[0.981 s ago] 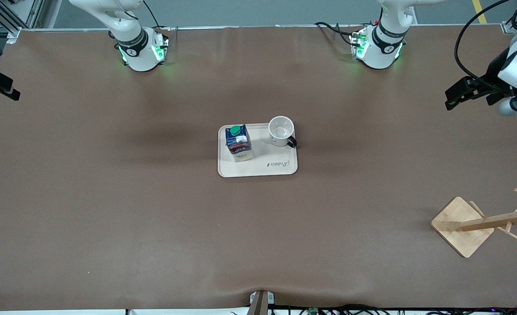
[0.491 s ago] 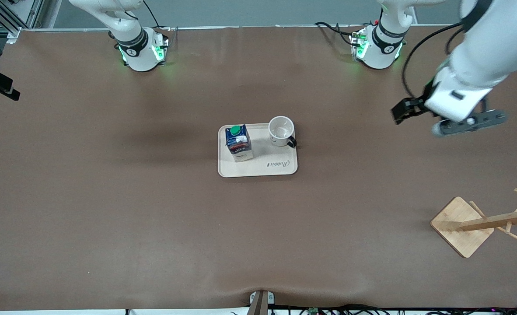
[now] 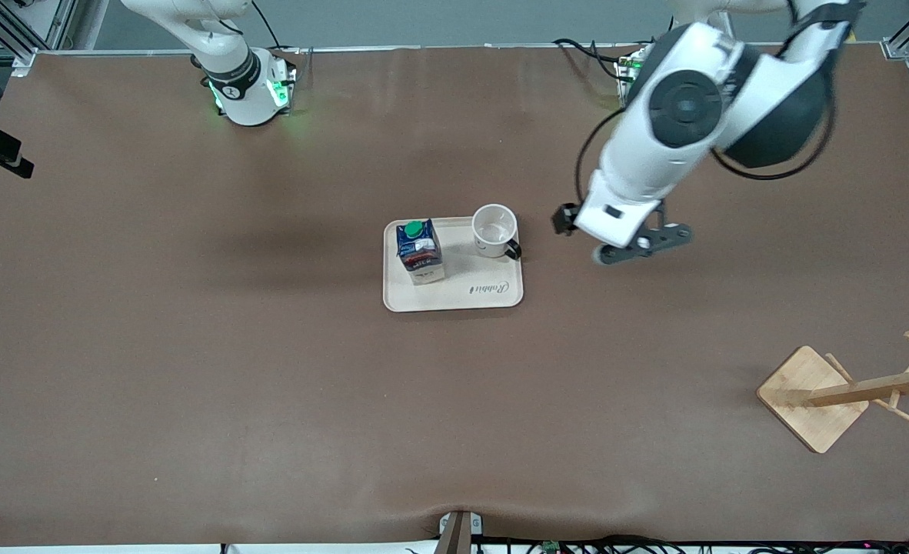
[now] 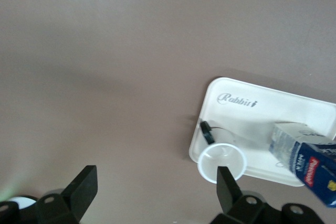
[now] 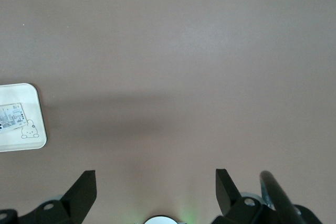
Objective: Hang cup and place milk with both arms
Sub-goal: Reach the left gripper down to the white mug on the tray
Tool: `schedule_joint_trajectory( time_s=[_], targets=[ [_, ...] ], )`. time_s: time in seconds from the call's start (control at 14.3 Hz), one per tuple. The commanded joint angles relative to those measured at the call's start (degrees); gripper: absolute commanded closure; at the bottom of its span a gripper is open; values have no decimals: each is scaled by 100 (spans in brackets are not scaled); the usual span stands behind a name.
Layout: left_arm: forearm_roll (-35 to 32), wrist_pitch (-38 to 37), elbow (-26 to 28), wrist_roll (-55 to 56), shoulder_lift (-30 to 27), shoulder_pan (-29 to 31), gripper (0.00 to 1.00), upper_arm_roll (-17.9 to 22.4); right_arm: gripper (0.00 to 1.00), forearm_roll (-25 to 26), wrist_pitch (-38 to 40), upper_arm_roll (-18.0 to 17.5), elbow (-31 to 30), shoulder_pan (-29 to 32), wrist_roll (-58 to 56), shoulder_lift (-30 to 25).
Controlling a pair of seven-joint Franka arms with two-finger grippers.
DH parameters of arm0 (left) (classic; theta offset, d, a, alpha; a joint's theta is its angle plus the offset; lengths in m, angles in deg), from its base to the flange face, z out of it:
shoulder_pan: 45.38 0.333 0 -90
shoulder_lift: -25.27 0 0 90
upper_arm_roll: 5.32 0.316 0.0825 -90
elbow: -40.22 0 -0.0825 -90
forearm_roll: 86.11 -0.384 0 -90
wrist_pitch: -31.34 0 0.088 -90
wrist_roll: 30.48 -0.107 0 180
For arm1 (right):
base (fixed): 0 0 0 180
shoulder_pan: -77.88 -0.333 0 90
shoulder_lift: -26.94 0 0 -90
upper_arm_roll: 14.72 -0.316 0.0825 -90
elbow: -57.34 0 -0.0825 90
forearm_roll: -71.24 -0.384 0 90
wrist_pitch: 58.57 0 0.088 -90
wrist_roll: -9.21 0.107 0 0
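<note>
You can see the cream tray (image 3: 452,296) in the middle of the brown surface (image 3: 193,369) — it says "Rabbit" in curly letters. The cup (image 3: 494,230) stands on the tray, toward the left arm's end, its black handle (image 4: 207,131) pointing at the tray's edge. The milk (image 3: 419,251) stands on the same tray beside it, toward the right arm's end; its red-and-white label is too small to read.

The left hand (image 4: 152,192) hangs over bare surface just beside the tray, with its fingers spread wide.

The right arm waits at the table's edge — the right hand (image 5: 152,190) is spread wide too.

A wooden cup rack (image 3: 839,392) stands well apart, nearer the front camera.
</note>
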Motion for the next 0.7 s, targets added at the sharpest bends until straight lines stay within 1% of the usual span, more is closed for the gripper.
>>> schedule_joint_trajectory(
  time_s=[0.0,0.14,0.21,0.42,0.63],
  targets=[
    [-163,882,645,771,-56,-299,0,-1,0,-57,-34,-86,33,157,-54,41],
    [-172,1656,1146,1350,41,-518,0,-1,0,56,-157,-86,42,122,-54,120],
    [-189,1877,1314,1658,102,-624,0,-1,0,92,-166,-95,42,104,-54,129],
    [-268,1941,1613,2528,208,-914,0,-1,0,83,-166,-95,42,130,-54,146],
    [-269,2063,1973,2865,208,-933,0,-10,0,74,-157,-95,42,157,-54,234]
  ],
)
